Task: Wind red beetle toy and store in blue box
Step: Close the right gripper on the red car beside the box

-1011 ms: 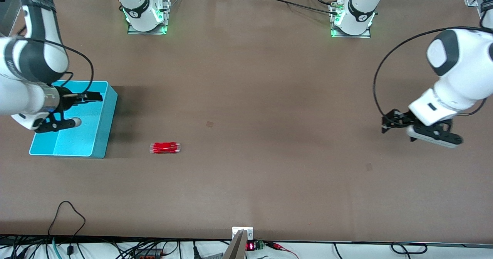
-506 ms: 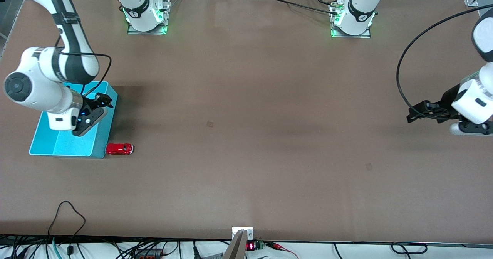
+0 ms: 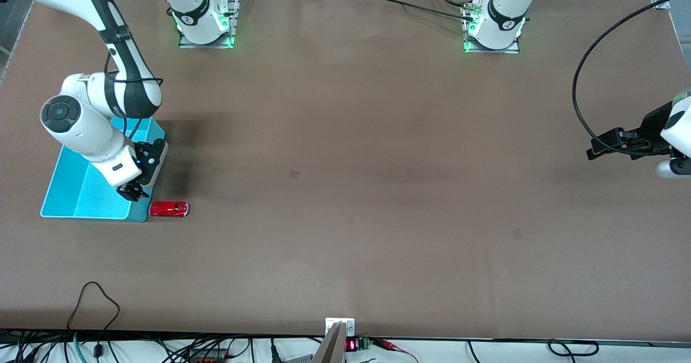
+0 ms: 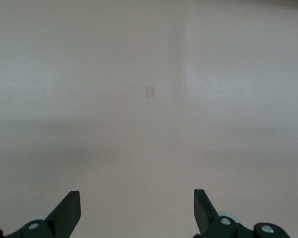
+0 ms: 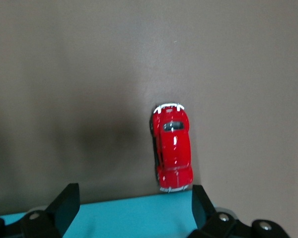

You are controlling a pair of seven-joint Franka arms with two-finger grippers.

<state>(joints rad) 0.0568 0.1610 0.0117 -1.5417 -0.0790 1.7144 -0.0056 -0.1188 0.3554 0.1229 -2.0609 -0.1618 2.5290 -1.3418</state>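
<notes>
Right gripper (image 3: 133,191) jaws apart, empty, over the blue box (image 3: 75,190) corner nearest the red beetle toy (image 3: 168,209). Toy sits on the tabletop (image 3: 345,190) with one end against the box's outer wall, toward the right arm's end. Left gripper (image 3: 593,152) jaws apart, empty, waiting over bare tabletop at the left arm's end.

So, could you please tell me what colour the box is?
The blue box is light cyan-blue, clearest in the front view.
</notes>
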